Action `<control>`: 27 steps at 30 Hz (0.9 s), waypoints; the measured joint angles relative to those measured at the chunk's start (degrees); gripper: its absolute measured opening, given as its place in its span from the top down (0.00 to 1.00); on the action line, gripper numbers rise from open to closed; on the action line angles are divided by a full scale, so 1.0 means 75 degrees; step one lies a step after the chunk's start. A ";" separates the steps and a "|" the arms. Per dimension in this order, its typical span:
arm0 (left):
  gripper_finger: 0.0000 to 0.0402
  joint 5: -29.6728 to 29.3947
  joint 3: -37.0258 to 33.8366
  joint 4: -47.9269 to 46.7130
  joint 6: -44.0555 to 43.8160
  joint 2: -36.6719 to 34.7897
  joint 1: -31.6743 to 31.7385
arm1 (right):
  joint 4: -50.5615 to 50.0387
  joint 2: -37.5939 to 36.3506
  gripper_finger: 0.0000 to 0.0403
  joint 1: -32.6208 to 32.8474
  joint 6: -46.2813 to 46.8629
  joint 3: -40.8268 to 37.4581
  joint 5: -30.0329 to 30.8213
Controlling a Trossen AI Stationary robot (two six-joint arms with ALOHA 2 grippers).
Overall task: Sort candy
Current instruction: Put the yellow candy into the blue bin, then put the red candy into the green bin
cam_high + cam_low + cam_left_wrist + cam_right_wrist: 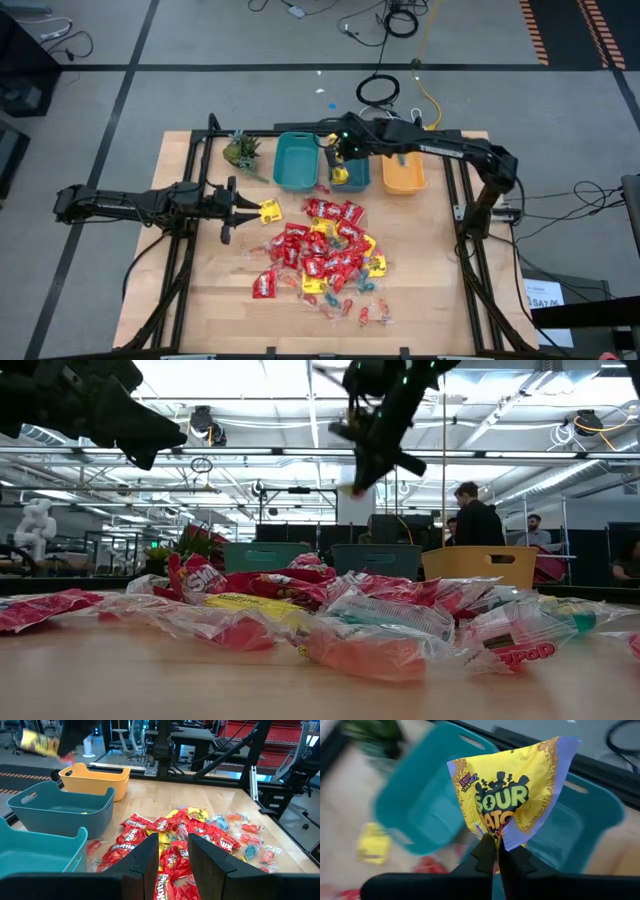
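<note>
Yellow packet, black lettering

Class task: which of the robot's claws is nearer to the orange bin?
The right claw. It hangs over the middle blue bin, right beside the orange bin, holding a yellow packet. The left claw is across the table.

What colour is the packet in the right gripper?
Yellow packet with dark lettering and a pale edge, clearest in the right wrist view.

Two dark jointed arms, matte black casings, right arm showing a small green light (near its wrist), fingers looking flat, blunt, black.
</note>
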 joint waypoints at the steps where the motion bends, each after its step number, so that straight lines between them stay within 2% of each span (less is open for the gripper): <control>1: 0.72 0.0000 0.0000 0.0002 0.0002 -0.0001 -0.0002 | -0.0097 0.0110 0.96 -0.0091 -0.0007 0.0001 0.0002; 8: 0.72 0.0000 0.0000 0.0002 0.0000 0.0000 0.0000 | -0.0876 0.0772 0.84 -0.0499 -0.0017 0.0003 -0.0064; 19: 0.72 0.0000 0.0000 0.0002 0.0000 0.0000 -0.0002 | -0.1014 0.0697 0.58 -0.0565 -0.0075 0.0003 -0.0053; 27: 0.72 0.0000 0.0000 0.0000 0.0001 -0.0001 0.0000 | -0.1216 0.0405 0.50 -0.0545 -0.0023 0.0003 -0.0037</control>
